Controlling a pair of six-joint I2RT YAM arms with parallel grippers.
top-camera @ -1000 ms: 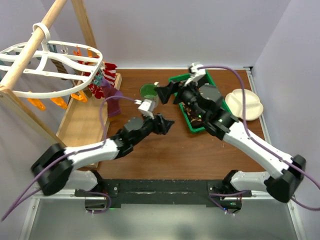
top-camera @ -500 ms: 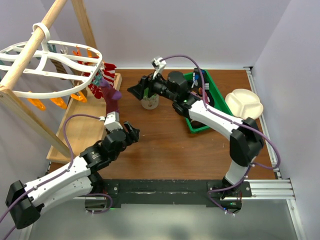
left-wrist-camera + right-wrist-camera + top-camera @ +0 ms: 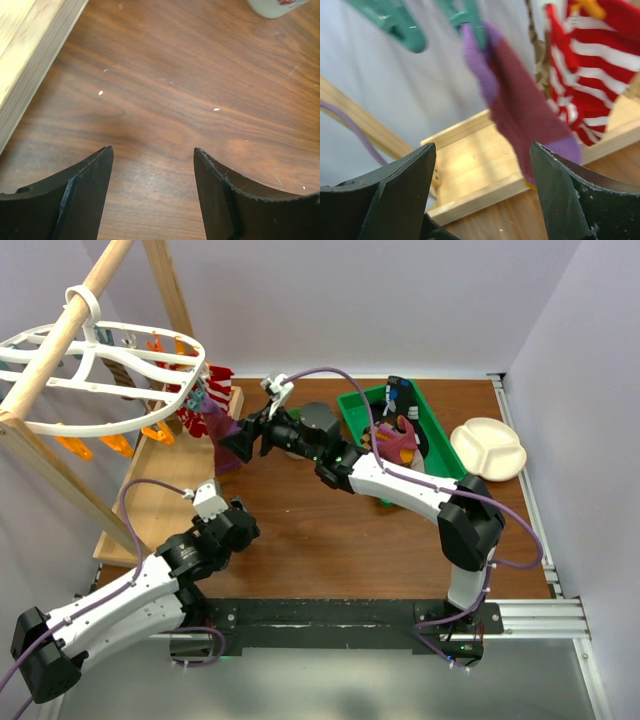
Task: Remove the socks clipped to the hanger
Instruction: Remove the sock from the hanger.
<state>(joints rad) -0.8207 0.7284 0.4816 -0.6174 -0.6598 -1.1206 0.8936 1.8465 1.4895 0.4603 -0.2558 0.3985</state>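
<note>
Right end effector (image 3: 240,443): jaws apart and gripping nothing, levelled at the purple sock (image 3: 520,115) from close by.
Left end effector (image 3: 152,152): jaws apart and empty, low over the bare counter (image 3: 330,540) beside the wooden base (image 3: 470,170).
Socks: the purple sock hangs from a teal clip (image 3: 470,20). The red-and-white striped sock (image 3: 590,75) is clipped just behind it, and both hang over the wooden base.
Hanger (image 3: 100,430): a white oval rack slung on the wooden pole (image 3: 60,335), above the counter's far left.
</note>
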